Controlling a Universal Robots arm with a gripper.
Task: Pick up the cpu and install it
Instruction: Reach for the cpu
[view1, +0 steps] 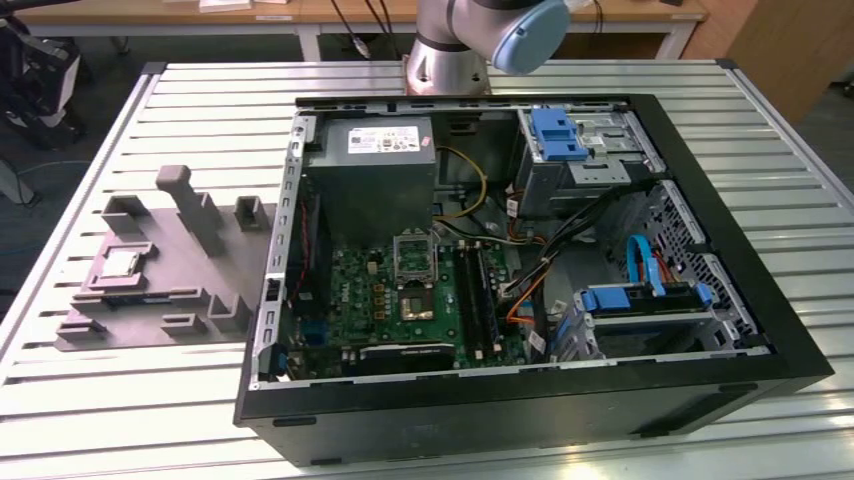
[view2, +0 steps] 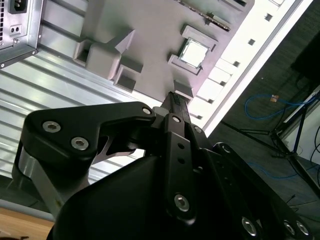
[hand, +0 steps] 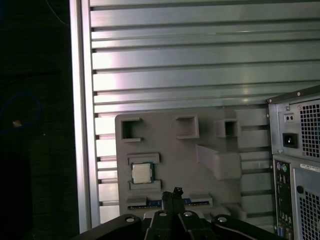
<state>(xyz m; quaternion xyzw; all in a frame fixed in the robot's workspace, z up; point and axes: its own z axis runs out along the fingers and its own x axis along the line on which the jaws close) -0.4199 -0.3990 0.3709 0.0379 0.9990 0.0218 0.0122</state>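
The cpu (hand: 142, 173) is a small square chip with a pale silvery top. It lies in a recess of the grey moulded tray (hand: 170, 145), and shows in both wrist views (view2: 195, 52) and at the exterior view's left (view1: 124, 263). My gripper (hand: 175, 193) hangs high above the tray, off to one side of the cpu, with its fingertips (view2: 173, 98) pressed together and nothing between them. Inside the open computer case (view1: 747, 330), the dark silver-framed socket (view1: 412, 254) sits on the green board.
The tray (view1: 147, 300) has upright posts and blocks (view1: 194, 205) standing on it. The case's rear panel (hand: 300, 165) stands beside the tray. A grey power supply box (view1: 380, 170), cables and blue drive brackets (view1: 641, 298) crowd the case. The slatted table's edge (hand: 82, 125) runs close to the tray.
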